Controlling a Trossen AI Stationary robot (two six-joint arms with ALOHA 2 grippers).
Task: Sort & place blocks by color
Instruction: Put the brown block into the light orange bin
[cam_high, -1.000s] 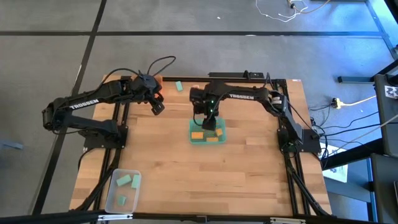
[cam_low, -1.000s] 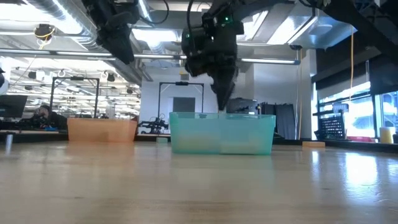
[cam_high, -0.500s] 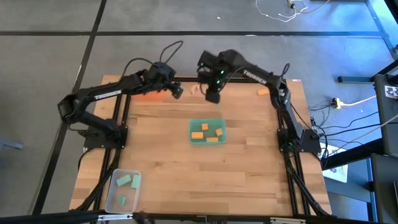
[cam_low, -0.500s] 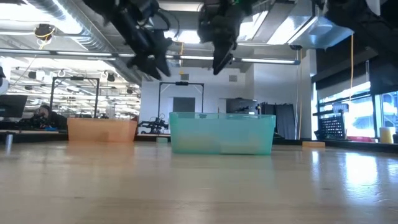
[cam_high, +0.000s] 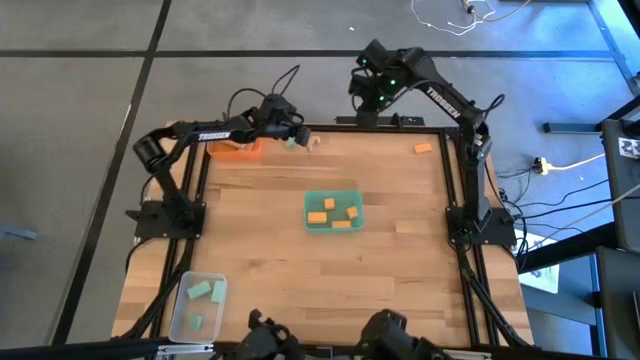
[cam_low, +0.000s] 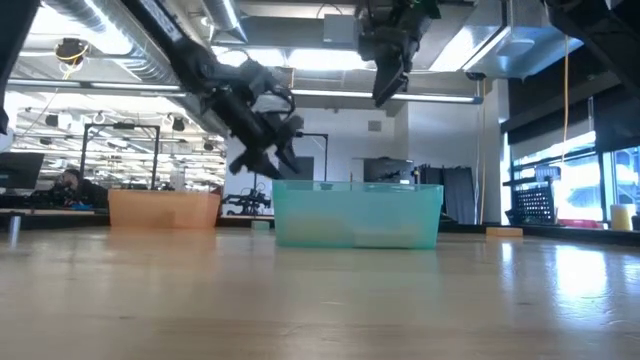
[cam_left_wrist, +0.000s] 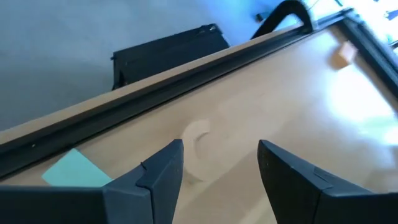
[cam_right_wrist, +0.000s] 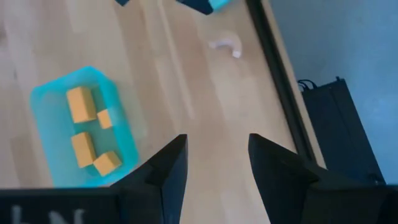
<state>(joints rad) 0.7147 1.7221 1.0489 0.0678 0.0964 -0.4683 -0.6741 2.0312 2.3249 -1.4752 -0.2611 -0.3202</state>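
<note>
Four orange blocks (cam_high: 331, 212) lay in the green tray (cam_high: 309, 224) at the middle of the table (cam_high: 400, 260), and three mint-green blocks (cam_high: 204, 295) in the clear tray (cam_high: 178, 318) at its near left corner. The left gripper (cam_high: 298, 134) hung at the far edge, fingers released, empty, beside a mint-green block (cam_left_wrist: 76, 170) and a pale arch block (cam_left_wrist: 198, 138). The right gripper (cam_high: 368, 106), fingers parted and empty, was raised beyond the far edge.

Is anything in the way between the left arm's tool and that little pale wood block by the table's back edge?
No. The left tool is open, and the pale wood block lies on bare table just ahead of its fingers. A mint-green block sits off to one side.
</note>
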